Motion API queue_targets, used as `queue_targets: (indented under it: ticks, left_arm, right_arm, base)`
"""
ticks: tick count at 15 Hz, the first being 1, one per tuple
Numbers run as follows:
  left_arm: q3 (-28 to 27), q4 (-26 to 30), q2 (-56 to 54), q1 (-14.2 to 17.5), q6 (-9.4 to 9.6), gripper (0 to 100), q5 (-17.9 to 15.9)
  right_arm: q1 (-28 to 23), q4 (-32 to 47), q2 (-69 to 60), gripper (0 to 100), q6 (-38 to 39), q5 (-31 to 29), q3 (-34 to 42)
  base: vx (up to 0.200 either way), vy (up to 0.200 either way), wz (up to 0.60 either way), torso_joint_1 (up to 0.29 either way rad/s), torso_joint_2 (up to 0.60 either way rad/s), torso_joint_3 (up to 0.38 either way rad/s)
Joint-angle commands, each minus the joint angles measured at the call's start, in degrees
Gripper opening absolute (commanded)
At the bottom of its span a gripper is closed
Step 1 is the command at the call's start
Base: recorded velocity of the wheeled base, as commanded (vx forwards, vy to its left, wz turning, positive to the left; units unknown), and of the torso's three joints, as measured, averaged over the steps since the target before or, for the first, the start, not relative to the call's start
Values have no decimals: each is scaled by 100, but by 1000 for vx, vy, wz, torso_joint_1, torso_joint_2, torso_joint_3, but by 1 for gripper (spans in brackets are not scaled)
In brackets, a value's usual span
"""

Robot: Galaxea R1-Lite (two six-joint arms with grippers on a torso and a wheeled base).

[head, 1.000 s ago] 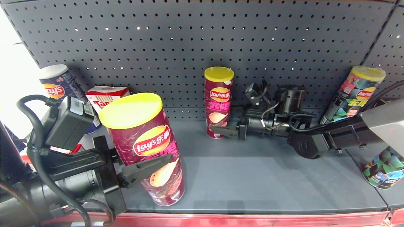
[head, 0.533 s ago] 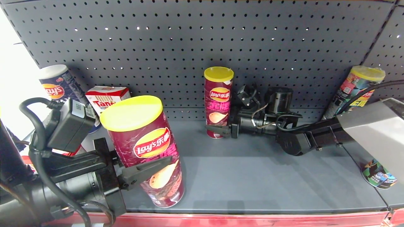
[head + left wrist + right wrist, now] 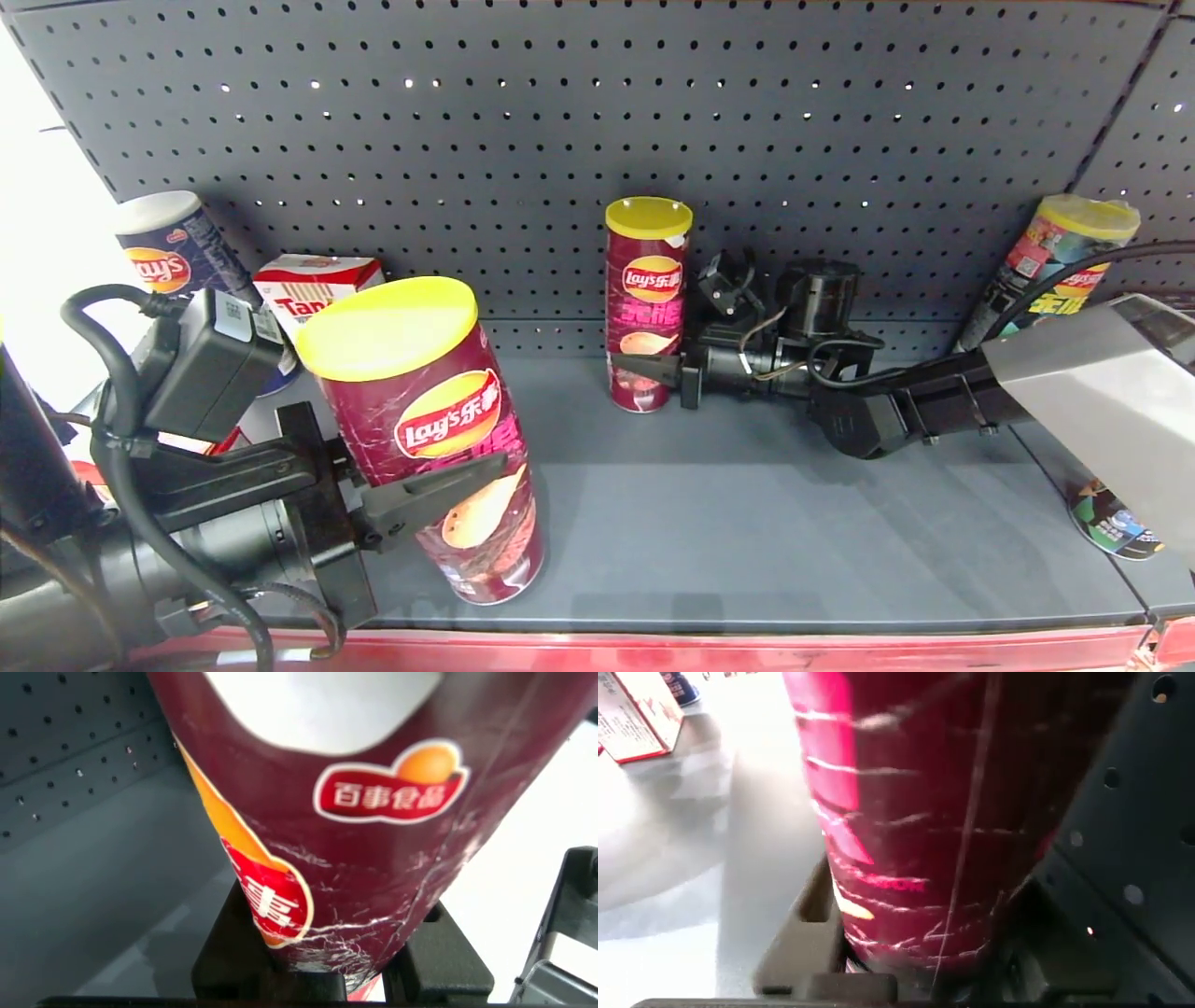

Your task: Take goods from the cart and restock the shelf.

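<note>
A maroon chip can with a yellow lid (image 3: pixel 429 429) stands tilted at the front left of the grey shelf (image 3: pixel 747 523). My left gripper (image 3: pixel 448 471) is shut on its middle, and the can (image 3: pixel 336 840) rises from between the fingers in the left wrist view. A second maroon can (image 3: pixel 646 299) stands upright against the pegboard at the back centre. My right gripper (image 3: pixel 644 362) comes in from the right and is shut on that can's lower half. The same can (image 3: pixel 915 821) sits close up between the fingers in the right wrist view.
A blue can (image 3: pixel 173 252) and a red-and-white box (image 3: pixel 313 289) stand at the back left. At the far right a green can (image 3: pixel 1055 271) leans on the pegboard (image 3: pixel 597 112), and another can (image 3: pixel 1116 532) lies low. The shelf's red front lip (image 3: pixel 653 649) runs below.
My right gripper has moved slightly and shut on its can, which still stands upright by the pegboard. The left gripper and its can have barely shifted.
</note>
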Motion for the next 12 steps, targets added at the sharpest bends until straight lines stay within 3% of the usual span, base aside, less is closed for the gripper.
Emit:
queue_targets:
  ticks: [1,5,12]
  left_arm:
    - [12,-12,25,2,-3,0,-5]
    - [21,-20,25,11,-3,0,4]
    - [56,-29,-19,64,-11,0,13]
  right_arm:
    - [3,6,-135,0,-1,4,27]
    - [30,-12,-715,0,-1,4,510]
    - [390,-627,-2095,0,-10,-268,2567]
  base:
    - [0,0,0,0,0,0]
    - [0,0,0,0,0,0]
    - [0,0,0,0,0,0]
